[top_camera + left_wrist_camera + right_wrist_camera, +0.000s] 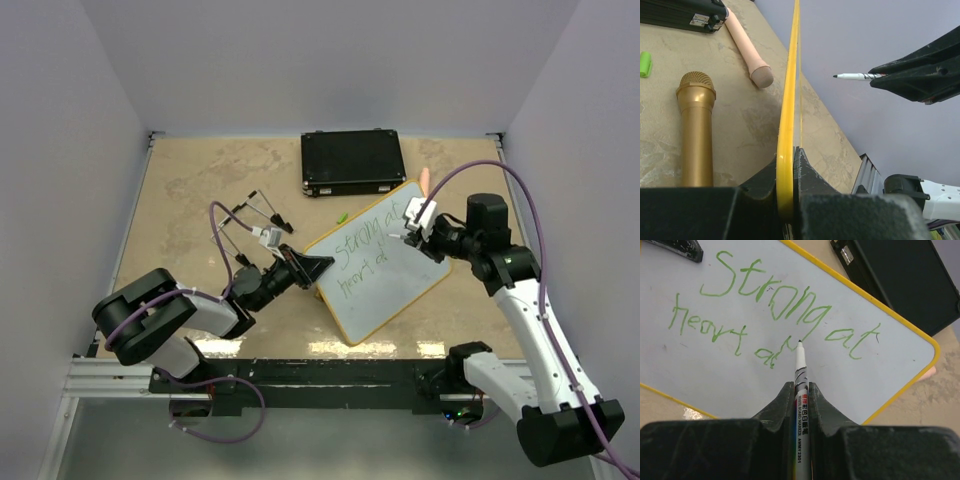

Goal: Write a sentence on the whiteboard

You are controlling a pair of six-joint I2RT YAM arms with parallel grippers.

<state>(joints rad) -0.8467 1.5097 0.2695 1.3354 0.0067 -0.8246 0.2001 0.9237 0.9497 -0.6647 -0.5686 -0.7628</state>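
White whiteboard (400,285), yellow-rimmed, round-cornered, tilted up on one edge and turned diagonally. Across its face, green handwritten sentence (795,305) in two lines: "Strong at" above, "heart at" below, then one short unfinished stroke.

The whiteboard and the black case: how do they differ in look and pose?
The whiteboard is white with a yellow rim and green writing; the black case is black. The whiteboard sits askew, its edge clamped by the left gripper; the black case lies square and untouched. Both are flat rectangles.
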